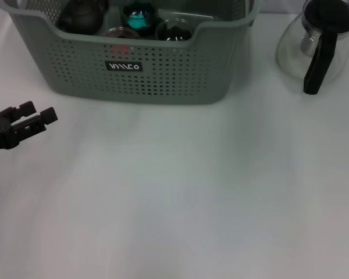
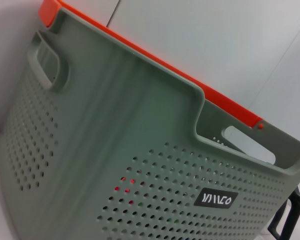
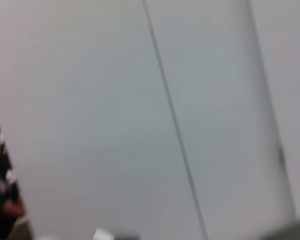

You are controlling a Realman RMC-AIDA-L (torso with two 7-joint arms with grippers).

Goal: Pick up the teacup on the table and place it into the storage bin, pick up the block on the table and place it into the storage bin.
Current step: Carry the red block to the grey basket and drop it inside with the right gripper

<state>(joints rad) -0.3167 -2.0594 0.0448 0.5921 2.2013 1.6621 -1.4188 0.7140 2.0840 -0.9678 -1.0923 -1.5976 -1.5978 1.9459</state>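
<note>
Across the top of the head view I see the storage bin [image 1: 163, 75], dark teacups [image 1: 81, 16] already inside, no block visible on the table [image 1: 180, 197]. Lower left of it hovers my left gripper [image 1: 38, 119], open and empty, the nearer arm; the right gripper isn't in view.

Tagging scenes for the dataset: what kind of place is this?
Probably a lab or test tabletop dressed with kitchen items: a plain white table, a perforated storage bin holding dark cups, and a glass carafe. The left claw hovers nearby.
</note>
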